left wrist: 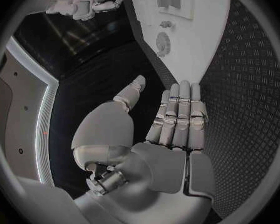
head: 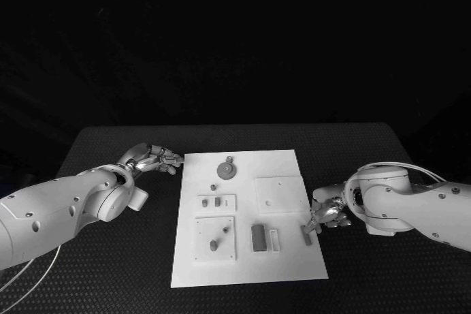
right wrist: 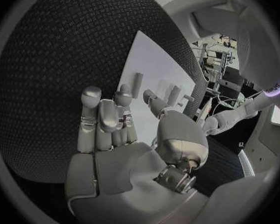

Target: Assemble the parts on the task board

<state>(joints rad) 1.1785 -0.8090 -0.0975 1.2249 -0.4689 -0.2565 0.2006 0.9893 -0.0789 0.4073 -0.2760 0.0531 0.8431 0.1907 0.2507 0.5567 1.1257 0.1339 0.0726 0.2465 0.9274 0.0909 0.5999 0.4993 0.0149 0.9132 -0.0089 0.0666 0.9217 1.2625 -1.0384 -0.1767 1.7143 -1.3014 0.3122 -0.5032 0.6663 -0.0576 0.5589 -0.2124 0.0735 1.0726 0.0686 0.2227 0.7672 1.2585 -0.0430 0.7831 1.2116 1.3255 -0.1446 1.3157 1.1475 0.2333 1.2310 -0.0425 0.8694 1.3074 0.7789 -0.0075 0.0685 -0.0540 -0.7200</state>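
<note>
We judge the job to be at an early stage. The task board (head: 284, 259) lies in the middle of the tabletop (head: 118, 273), and most of what we can see on it looks unassembled. A round geared part (head: 226, 169) rests near the board's far edge. Nearer the robot from it sits a small plate with 2 short parts (head: 216, 202), and nearer again a larger plate with a peg-like part (head: 214, 244) on it. A blank square plate (head: 280, 193) lies toward the board's right side, and a long dark bar (head: 258, 237) with a paler block (head: 275, 240) just beside it lies nearer the robot from that plate. Whether any piece is already seated in its final place we cannot tell; some small parts sit on the plates.

The right hand (head: 327, 215) sits at the board's right edge, fingers curled downward. A slim part (head: 308, 233) lies at that edge just below the fingertips, touching or nearly touching them; we cannot tell whether the hand is pinching it or only resting against it. In the right wrist view the right hand's fingers (right wrist: 102, 119) are only partly bent.

The left hand (head: 155, 158) hovers off the board's far left corner, over the tabletop. In the left wrist view its fingers (left wrist: 180, 114) are straight, side by side, thumb apart, holding nothing.
</note>
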